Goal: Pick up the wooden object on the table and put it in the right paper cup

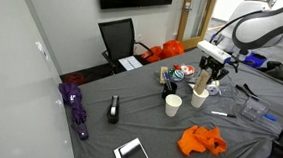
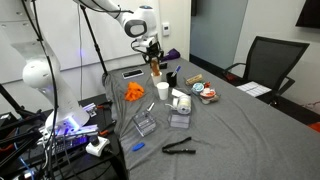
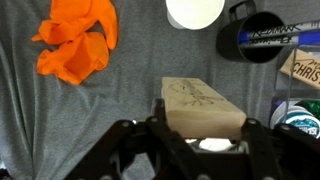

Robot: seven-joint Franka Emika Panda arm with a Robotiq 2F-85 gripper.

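Observation:
My gripper [image 3: 203,128] is shut on a light wooden block [image 3: 198,100] with dark markings on its face. In both exterior views the gripper [image 1: 211,70] [image 2: 153,56] holds the block [image 1: 201,87] [image 2: 155,69] upright above the grey table. One white paper cup [image 1: 173,104] [image 2: 162,90] stands on the table and shows at the top of the wrist view [image 3: 195,10]. A second white cup [image 1: 198,96] stands just under the block; something white shows under the block in the wrist view.
An orange cloth [image 1: 201,141] [image 2: 135,93] [image 3: 75,40] lies nearby. A black mug with pens [image 1: 168,77] [image 3: 262,35] stands beside the cups. A purple umbrella [image 1: 77,105], a black stapler [image 1: 114,110], a tablet [image 1: 134,154] and an office chair [image 1: 117,37] are around.

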